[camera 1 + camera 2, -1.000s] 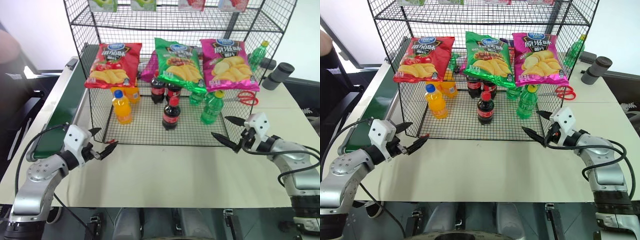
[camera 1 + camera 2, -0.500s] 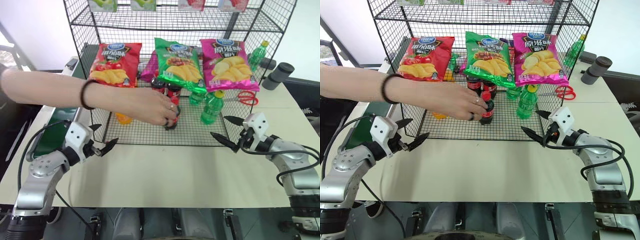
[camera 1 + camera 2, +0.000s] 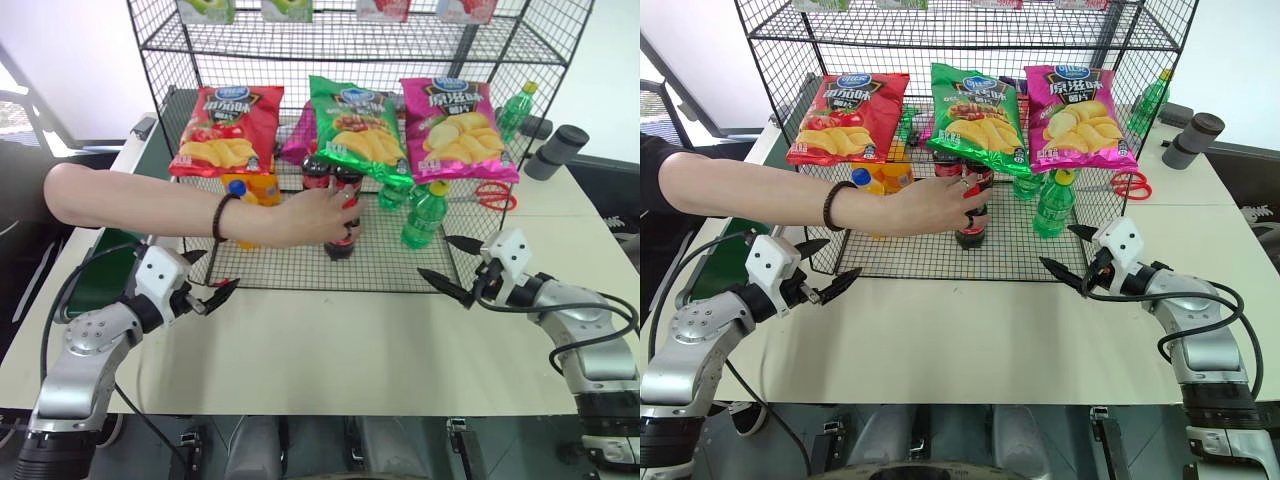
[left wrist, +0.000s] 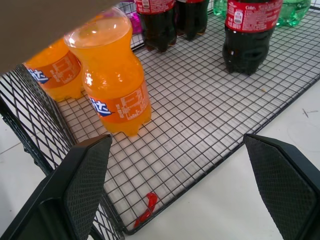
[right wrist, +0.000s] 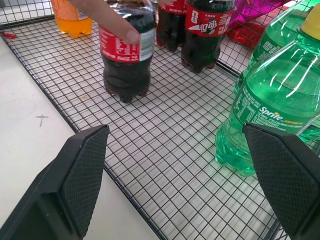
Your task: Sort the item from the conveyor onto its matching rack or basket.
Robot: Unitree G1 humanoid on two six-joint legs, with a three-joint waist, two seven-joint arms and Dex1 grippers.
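Observation:
A person's hand (image 3: 318,214) reaches in from the left and grips the item, a cola bottle (image 3: 341,243) with a red label. The bottle stands upright on the mesh floor of the black wire rack (image 3: 285,268). It also shows in the right wrist view (image 5: 125,60) with a finger across its label. The dark green conveyor (image 3: 104,276) runs along the table's left side. My left gripper (image 3: 214,271) is open and empty in front of the rack's left corner. My right gripper (image 3: 434,256) is open and empty by its right front corner.
Two more cola bottles (image 3: 330,178) stand at the back of the tier. Orange soda bottles (image 4: 117,85) are on its left and green bottles (image 3: 424,214) on its right. Crisp bags (image 3: 358,125) hang across the front. Scissors (image 3: 491,195) and a dark cylinder (image 3: 556,150) lie right of the rack.
A person's arm has come in from the left and closed its hand on the front cola bottle, which still stands where it was. Both grippers have kept still and open.

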